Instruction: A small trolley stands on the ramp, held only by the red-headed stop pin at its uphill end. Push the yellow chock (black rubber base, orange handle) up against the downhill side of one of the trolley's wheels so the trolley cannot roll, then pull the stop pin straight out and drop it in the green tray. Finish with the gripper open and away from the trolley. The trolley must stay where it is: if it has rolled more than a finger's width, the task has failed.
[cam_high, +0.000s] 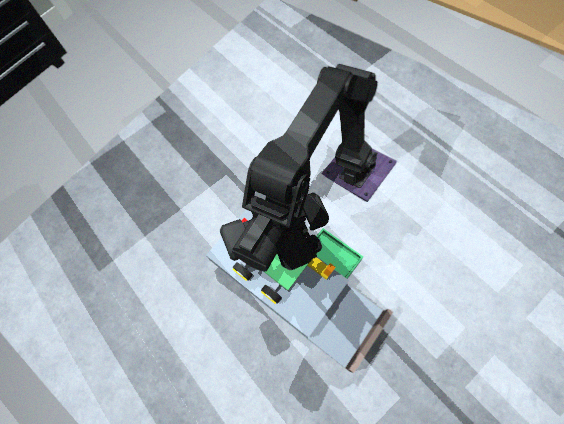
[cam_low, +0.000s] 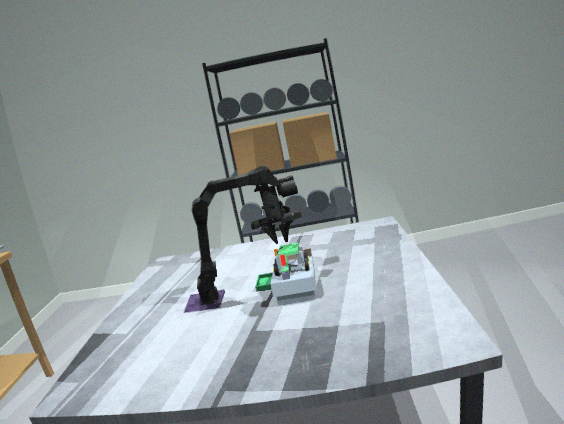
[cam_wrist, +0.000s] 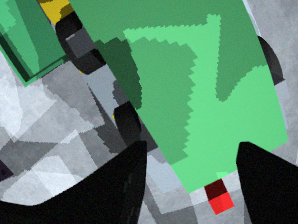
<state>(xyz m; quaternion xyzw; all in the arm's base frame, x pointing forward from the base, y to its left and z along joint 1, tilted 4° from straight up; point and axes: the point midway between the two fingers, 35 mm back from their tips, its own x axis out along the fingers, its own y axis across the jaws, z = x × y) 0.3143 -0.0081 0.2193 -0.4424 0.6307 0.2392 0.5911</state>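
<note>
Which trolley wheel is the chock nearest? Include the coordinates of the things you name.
The downhill wheel on the green tray's side (cam_wrist: 91, 61): the yellow chock (cam_high: 317, 265) (cam_low: 276, 252) (cam_wrist: 54, 10) sits just downhill of it. The other three have no chock beside them.

Green trolley (cam_high: 288, 278) (cam_low: 289, 248) (cam_wrist: 165, 100); purple base plate (cam_high: 367, 194) (cam_low: 192, 304).

"How does the arm (cam_high: 320, 115) (cam_low: 201, 235) look?"
"Matt black, like plastic. It stands toward the table's (cam_high: 425, 280) (cam_low: 320, 310) left edge in the exterior view."
"And the boxes (cam_low: 257, 147) beyond the far edge?"
"Brown, like matt cardboard."
</note>
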